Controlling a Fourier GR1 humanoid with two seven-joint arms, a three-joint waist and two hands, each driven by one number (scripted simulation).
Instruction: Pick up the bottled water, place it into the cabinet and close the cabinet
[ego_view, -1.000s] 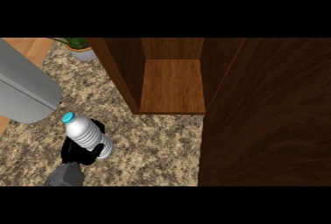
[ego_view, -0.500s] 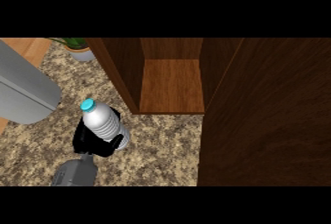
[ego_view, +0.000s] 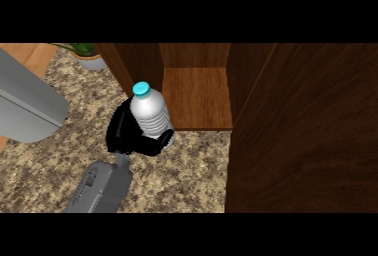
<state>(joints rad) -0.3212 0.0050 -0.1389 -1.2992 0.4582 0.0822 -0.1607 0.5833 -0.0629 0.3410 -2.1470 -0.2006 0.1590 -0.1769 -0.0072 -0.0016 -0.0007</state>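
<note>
Granite counter (ego_view: 184, 180), bottled water (ego_view: 150, 112) in the left hand (ego_view: 129, 135) at the open cabinet (ego_view: 140, 62).
Black fingers (ego_view: 164, 137) curled round the bottle's lower body, pinching it upright, blue cap (ego_view: 142, 89) on top. The bottle stood just left of the cabinet's wooden shelf (ego_view: 198, 100), at its front corner and outside it. The dark door (ego_view: 310, 130) hung open at right; a potted plant (ego_view: 88, 55) sat behind, at the counter's far left.
</note>
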